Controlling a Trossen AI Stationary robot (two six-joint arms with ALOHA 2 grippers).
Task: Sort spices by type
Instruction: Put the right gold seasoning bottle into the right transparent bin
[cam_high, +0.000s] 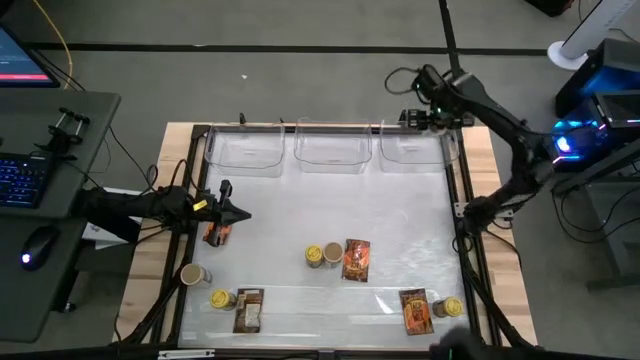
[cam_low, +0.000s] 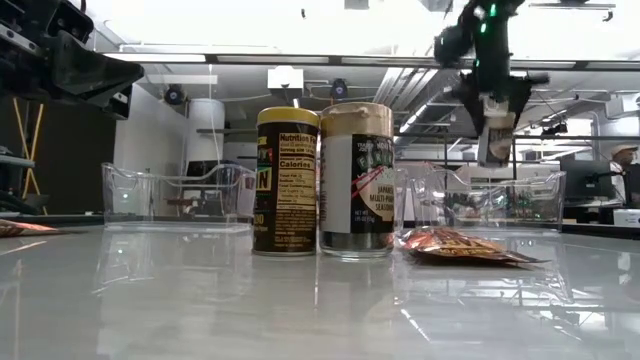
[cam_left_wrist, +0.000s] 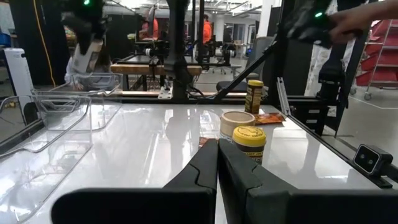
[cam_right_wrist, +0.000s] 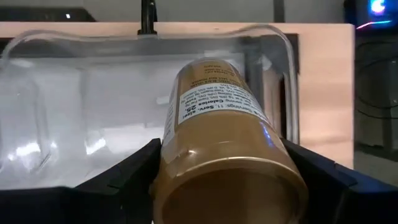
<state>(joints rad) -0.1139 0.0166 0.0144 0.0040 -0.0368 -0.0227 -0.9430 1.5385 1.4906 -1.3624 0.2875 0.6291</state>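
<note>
My right gripper (cam_high: 420, 118) hangs over the right clear bin (cam_high: 415, 150) at the far edge, shut on a tan-lidded jar (cam_right_wrist: 217, 112). My left gripper (cam_high: 240, 213) is raised near the table's left side with its fingers shut (cam_left_wrist: 217, 155) and nothing between them; a packet (cam_high: 217, 233) lies flat on the table just below it. A yellow-lidded jar (cam_high: 314, 255) and a tan-lidded jar (cam_high: 332, 255) stand side by side mid-table, next to a packet (cam_high: 356, 259). Near the front edge are a tan-lidded jar (cam_high: 193, 273), a yellow-lidded jar (cam_high: 222, 298), two packets (cam_high: 248, 308) (cam_high: 415, 310) and another yellow-lidded jar (cam_high: 450, 308). My right gripper pinches the tan-lidded jar between its two fingers at the lid end (cam_right_wrist: 186, 155), one finger (cam_right_wrist: 134, 168) on each side. The fingers come from above, pointing down. The jar hangs below them (cam_low: 497, 135), bottom end down, lifted clear above the right bin.
Three clear bins line the far edge: left (cam_high: 245, 150), middle (cam_high: 333, 148) and right. A dark frame runs along the table's left and right sides (cam_high: 465, 230). The glossy table top (cam_high: 300, 210) is bare between the bins and the middle jars.
</note>
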